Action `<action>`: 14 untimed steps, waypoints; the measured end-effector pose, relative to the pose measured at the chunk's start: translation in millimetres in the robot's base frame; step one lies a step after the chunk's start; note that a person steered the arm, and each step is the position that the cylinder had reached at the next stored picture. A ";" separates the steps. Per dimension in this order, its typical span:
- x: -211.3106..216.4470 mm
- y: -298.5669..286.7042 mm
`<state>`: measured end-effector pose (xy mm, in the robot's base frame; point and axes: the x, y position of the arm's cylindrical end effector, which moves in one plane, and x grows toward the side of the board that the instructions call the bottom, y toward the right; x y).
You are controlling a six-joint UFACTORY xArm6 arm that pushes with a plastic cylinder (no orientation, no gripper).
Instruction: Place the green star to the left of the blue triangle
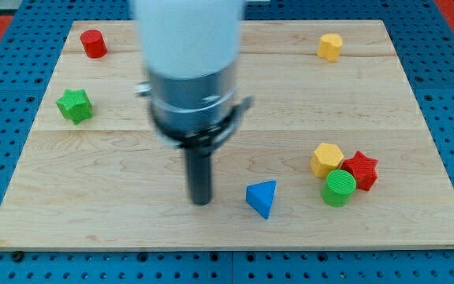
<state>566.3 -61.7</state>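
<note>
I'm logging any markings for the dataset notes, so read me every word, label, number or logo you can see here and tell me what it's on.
None: no readable text, number, brand or sign shows anywhere in the camera view.
The wooden board, the blue pegboard surface under it, the arm's blurred white and dark body and my tip carry no visible markings.
The blocks, among them the green star and blue triangle, are plain.

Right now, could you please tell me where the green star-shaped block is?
The green star-shaped block sits near the wooden board's left edge, below the red cylinder block, far from my tip.
</note>
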 end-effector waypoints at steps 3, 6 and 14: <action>-42.6 175.6; -62.5 -60.3; -213.2 14.4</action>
<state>353.1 -47.3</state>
